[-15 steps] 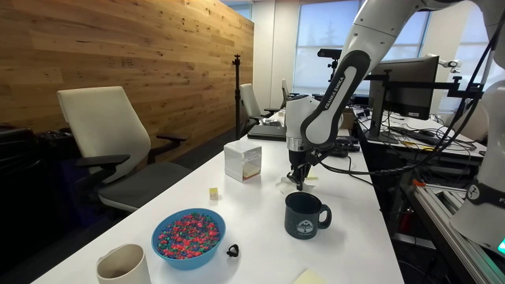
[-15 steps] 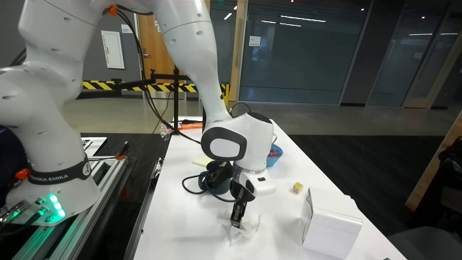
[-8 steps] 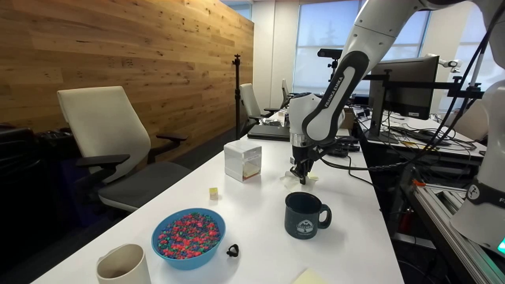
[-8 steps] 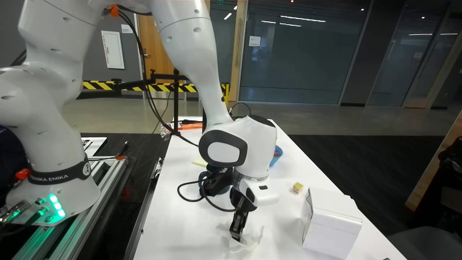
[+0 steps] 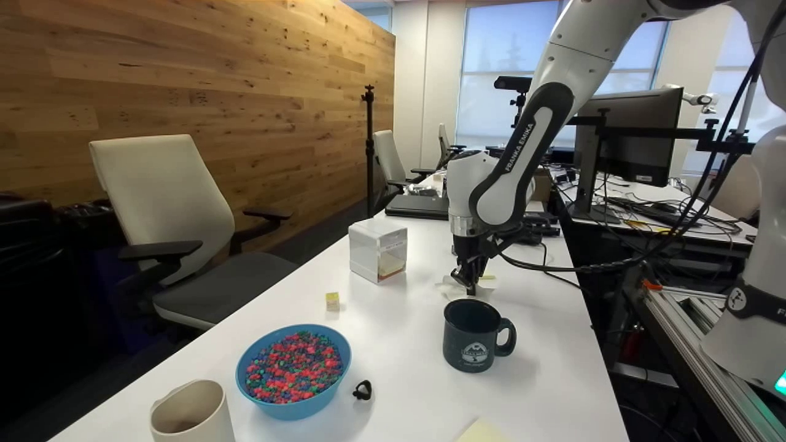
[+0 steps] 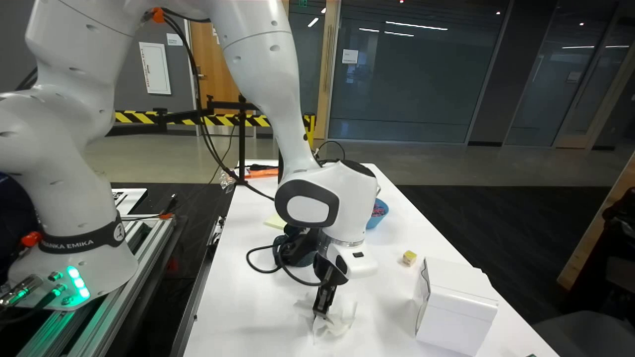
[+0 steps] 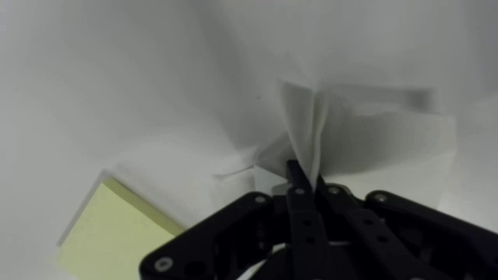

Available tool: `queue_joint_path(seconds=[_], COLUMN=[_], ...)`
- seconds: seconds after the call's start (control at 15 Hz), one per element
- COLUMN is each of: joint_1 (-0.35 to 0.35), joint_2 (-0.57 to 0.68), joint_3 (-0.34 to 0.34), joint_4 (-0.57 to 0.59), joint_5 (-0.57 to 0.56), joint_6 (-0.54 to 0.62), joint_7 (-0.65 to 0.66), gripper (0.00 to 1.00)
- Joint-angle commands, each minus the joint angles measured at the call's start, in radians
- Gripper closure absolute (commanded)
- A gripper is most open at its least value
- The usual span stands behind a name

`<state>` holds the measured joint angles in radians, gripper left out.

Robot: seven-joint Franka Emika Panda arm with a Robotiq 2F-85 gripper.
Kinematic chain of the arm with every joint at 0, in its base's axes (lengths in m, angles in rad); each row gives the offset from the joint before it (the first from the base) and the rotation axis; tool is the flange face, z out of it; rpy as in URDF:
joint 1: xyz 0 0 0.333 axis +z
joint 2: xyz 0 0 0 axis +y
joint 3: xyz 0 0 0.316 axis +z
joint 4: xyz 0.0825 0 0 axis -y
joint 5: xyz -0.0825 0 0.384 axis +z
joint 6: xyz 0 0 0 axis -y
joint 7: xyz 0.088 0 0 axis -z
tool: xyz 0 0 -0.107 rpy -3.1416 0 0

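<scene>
- Tool (image 7: 308,175) was clenched on a fold of white tissue (image 7: 389,144), at/just above worktop (image 5: 405,344), near mug (image 5: 468,344); contact unclear.
- Thin sheet: firm pinch + slow moves prob. best, w/ care re yellow pad (image 7: 116,229).
- Wrist view showed fold + pad's thickness, no mug; in an exterior view, mug stood upright.

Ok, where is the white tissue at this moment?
In the wrist view, the white tissue is pinched in the hand, to the right of the yellow note pad; in an exterior view, it shows just beyond the dark mug.
</scene>
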<state>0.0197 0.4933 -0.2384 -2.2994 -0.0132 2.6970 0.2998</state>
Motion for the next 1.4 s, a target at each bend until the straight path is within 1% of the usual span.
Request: queue_joint_path(seconds=[0.0,0.47,0.67,0.93,1.33], joint_1=[-0.026,-0.019,-0.018,-0.033,-0.091], joint_2=[-0.007,-0.018,-0.015,0.003,0.028], joint_3=[0.054,0.114,0.123,0.09,0.044], joint_4=[0.007,0.01,0.017,0.045,0.098], joint_5=[0.024,0.046,0.048,0.047,0.062], joint_6=[-0.022,-0.024,-0.022,-0.032,-0.06], joint_7=[-0.032,-0.029,-0.026,-0.01,0.005], gripper=[1.0,1.0,1.0,1.0,1.0])
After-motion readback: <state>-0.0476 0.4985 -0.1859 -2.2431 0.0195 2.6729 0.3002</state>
